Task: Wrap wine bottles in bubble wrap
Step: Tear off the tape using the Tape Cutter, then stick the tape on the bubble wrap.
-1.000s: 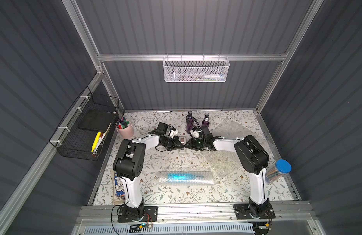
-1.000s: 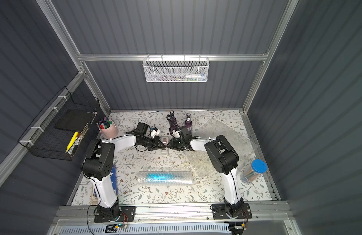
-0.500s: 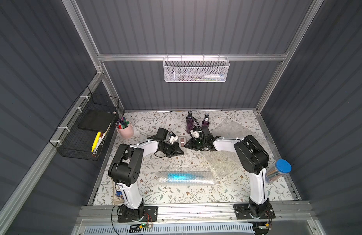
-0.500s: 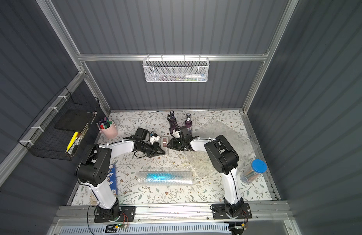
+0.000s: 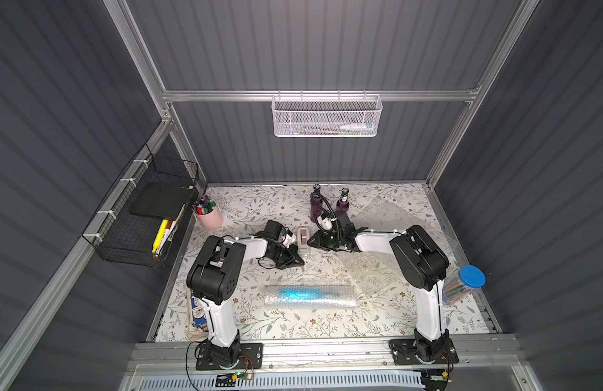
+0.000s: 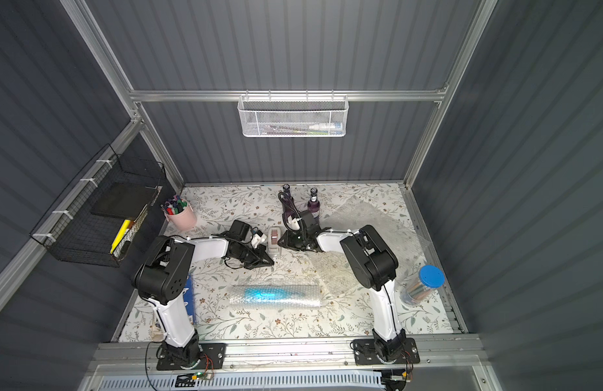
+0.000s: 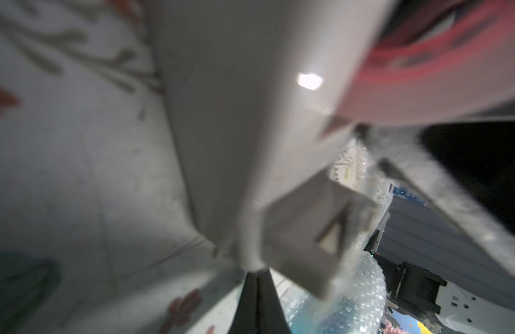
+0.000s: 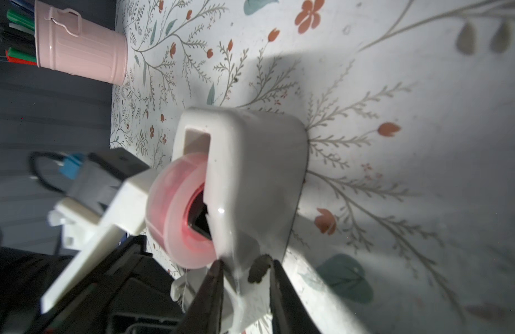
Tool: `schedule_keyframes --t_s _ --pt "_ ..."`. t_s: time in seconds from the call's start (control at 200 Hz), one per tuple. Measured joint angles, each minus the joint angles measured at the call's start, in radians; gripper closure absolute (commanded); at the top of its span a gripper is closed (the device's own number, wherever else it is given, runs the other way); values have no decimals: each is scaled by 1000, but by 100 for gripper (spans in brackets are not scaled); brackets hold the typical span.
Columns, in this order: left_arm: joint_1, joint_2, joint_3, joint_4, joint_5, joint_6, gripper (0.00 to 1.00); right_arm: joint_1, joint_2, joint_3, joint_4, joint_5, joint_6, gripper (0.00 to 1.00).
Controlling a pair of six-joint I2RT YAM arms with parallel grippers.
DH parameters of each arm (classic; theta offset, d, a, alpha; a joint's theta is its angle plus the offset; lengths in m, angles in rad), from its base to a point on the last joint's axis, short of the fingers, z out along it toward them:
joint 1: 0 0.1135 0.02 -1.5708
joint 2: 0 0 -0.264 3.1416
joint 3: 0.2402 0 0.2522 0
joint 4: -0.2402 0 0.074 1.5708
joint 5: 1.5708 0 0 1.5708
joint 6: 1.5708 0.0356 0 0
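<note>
Midway across the worktop point(image 5: 252, 203), the right pincer point(image 5: 310, 242) grasps the low end of a white tape dispenser point(image 5: 302, 238). In the right wrist view its black fingers point(image 8: 210, 297) sit one on each side of that end, with the pink tape roll point(image 8: 178, 208) just past them. The left pincer point(image 5: 300, 261) is clenched, its tip just beside the dispenser's near end. The left wrist view is too blurred to tell whether anything is pinched in it.

Toward the near edge, the blue bottle point(image 5: 295, 292) lies on its side, rolled inside a tube of bubble wrap point(image 5: 330, 298) that runs parallel to that edge. Both top views show it between the two arms. Two purple bottles point(image 5: 342, 203) stand upright close to the far edge, behind the right pincer, and a black cable crosses the front of one. Loose sheets of bubble wrap lie under the right forearm point(image 5: 371, 270) and toward the far right corner point(image 5: 388, 216).

A pink cup point(image 5: 210, 215) of markers stands near the far left corner. A clear cylinder with a blue lid point(image 5: 472, 276) stands at the right edge.
</note>
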Motion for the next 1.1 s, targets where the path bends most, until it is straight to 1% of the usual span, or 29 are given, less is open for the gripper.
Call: schedule_keyframes --t_s 0.195,0.285,0.355,0.455,0.535,0.655,0.8,0.82,0.825,0.83,0.835,0.845,0.941,1.101 --pt "-2 1 5 -8 -3 15 100 1 -1 -1 -1 2 0 71" --pt "-2 0 7 -13 -6 23 100 1 -4 -1 -3 3 -1 69" --pt "-2 -8 8 -25 -13 29 100 0 -15 -10 -8 15 -11 63" --pt "-2 -38 12 -86 -35 42 100 -6 -59 -34 -53 31 -39 48" --pt "-2 -73 37 -146 -45 56 100 -14 -127 -59 -80 26 -95 36" --pt "-2 -128 110 -232 -57 89 100 -20 -250 -97 -103 -14 -187 24" --pt "6 -193 143 -327 -78 120 100 -10 -374 -162 -150 -96 -343 17" --pt "9 -205 143 -346 -84 121 100 -6 -385 -169 -167 -105 -366 10" --pt "9 -207 143 -349 -84 121 100 -5 -387 -170 -171 -107 -371 10" --pt "10 -210 143 -355 -85 121 100 -5 -388 -171 -174 -110 -376 6" --pt "11 -212 143 -358 -85 122 100 -4 -390 -172 -177 -112 -380 3" --pt "13 -220 143 -368 -87 122 100 -1 -395 -176 -189 -118 -389 2" --pt "32 -278 146 -445 -99 134 100 21 -412 -192 -285 -167 -495 1" --pt "96 -350 176 -550 -106 159 100 58 -401 -184 -433 -245 -620 1"
